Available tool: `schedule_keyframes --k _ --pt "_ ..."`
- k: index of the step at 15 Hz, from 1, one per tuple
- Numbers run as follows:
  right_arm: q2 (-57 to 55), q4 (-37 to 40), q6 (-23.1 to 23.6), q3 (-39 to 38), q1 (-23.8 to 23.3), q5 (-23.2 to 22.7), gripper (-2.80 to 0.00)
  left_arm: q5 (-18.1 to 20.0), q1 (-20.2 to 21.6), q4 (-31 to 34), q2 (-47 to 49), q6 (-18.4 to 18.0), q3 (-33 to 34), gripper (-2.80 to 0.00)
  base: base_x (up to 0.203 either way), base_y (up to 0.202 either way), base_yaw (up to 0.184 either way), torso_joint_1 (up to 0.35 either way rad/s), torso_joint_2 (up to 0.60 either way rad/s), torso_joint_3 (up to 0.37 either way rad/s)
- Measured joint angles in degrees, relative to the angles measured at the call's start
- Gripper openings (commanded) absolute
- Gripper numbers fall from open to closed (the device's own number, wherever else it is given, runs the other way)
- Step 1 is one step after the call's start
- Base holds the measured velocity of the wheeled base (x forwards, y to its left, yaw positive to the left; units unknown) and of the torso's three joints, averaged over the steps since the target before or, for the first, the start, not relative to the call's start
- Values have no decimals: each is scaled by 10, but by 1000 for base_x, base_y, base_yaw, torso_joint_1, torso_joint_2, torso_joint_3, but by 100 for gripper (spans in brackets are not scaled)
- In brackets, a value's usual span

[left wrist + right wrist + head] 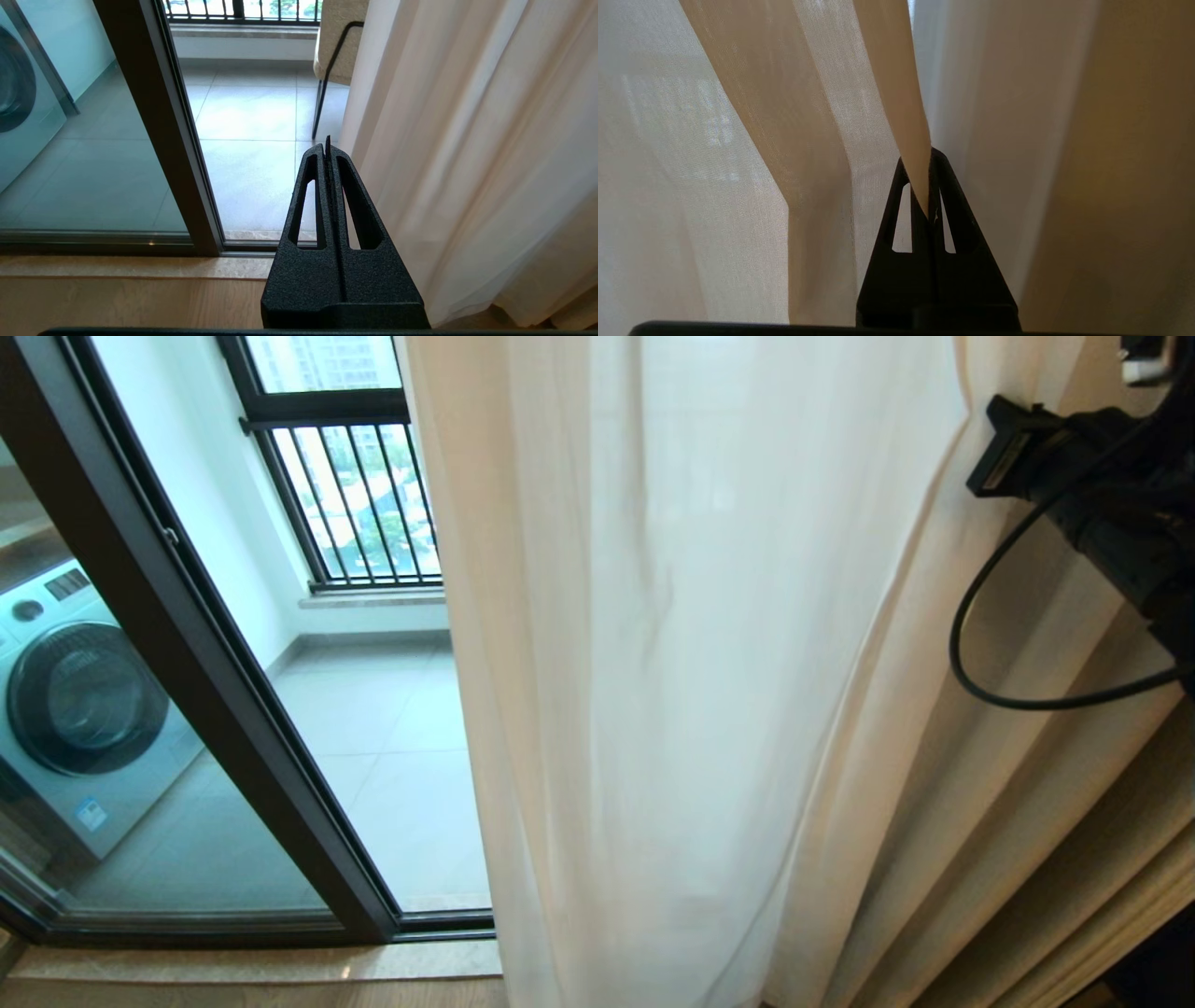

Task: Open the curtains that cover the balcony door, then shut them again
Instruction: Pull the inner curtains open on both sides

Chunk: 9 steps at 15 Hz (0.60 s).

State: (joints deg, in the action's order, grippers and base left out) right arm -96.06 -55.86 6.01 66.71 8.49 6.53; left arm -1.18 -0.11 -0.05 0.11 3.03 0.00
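Observation:
The sheer white curtains (691, 663) hang in folds over the right part of the balcony door, whose dark frame (187, 644) and glass are uncovered on the left. My right gripper (924, 161) is shut on a narrow fold of the curtains (896, 93). In the head view only the right arm (1111, 495) shows, at the upper right beside the fabric. Well above the floor, my left gripper (327, 144) is shut with nothing in it. It sits next to the curtains (467, 163) and points towards the door frame (159, 121).
A washing machine (84, 709) stands behind the left glass on the balcony, and a black-barred railing window (364, 495) is at the back. A chair (336, 42) stands on the balcony tiles. Thicker tan drapes (1074, 821) hang at the right. A stone threshold (131, 266) runs below the door.

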Motion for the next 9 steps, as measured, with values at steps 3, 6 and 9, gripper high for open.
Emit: schedule_keyframes --k 3,6,9 --pt "10 19 0 10 -38 -1 -280 0 0 0 0 0 0 -280 0 0 0 0 0 0" --pt "21 38 -2 12 -81 -4 -280 1 0 0 0 0 0 -280 0 0 0 0 0 0" --pt "26 50 -3 14 -126 -5 -280 0 0 0 0 0 0 -280 0 0 0 0 0 0"
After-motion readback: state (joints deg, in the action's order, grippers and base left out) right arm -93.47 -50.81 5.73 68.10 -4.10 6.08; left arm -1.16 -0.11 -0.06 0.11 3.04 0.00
